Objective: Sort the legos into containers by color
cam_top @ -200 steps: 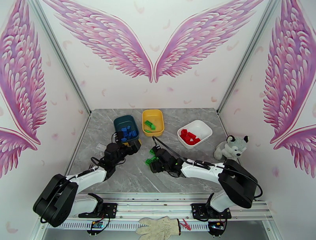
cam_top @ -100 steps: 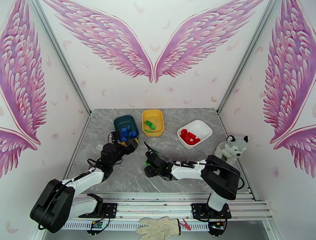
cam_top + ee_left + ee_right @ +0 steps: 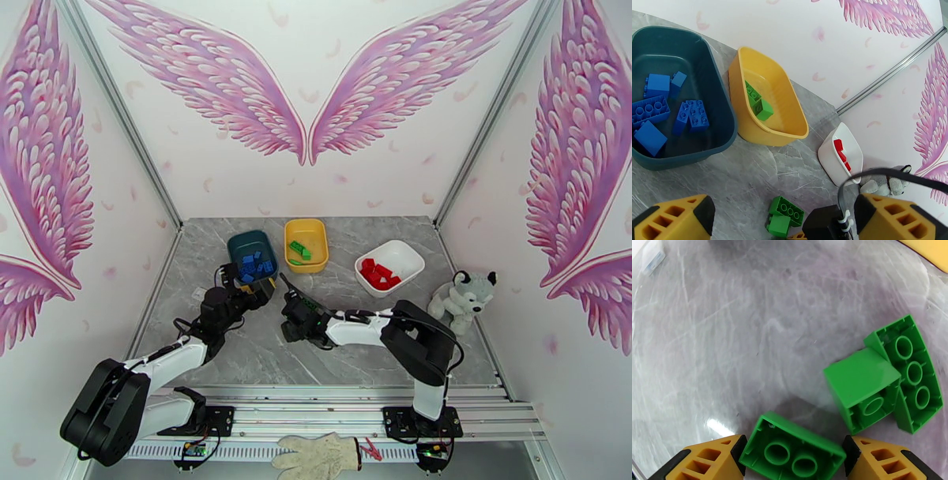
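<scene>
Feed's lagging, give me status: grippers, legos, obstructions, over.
Left gripper open, empty. Right gripper, fingers shut on one green brick. Two more green bricks loose beside it. Path to yellow tub looks clear.

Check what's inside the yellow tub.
Green bricks only, bunched together. In the left wrist view the wall of the yellow tub covers their lower parts, so the exact count is unclear.
</scene>
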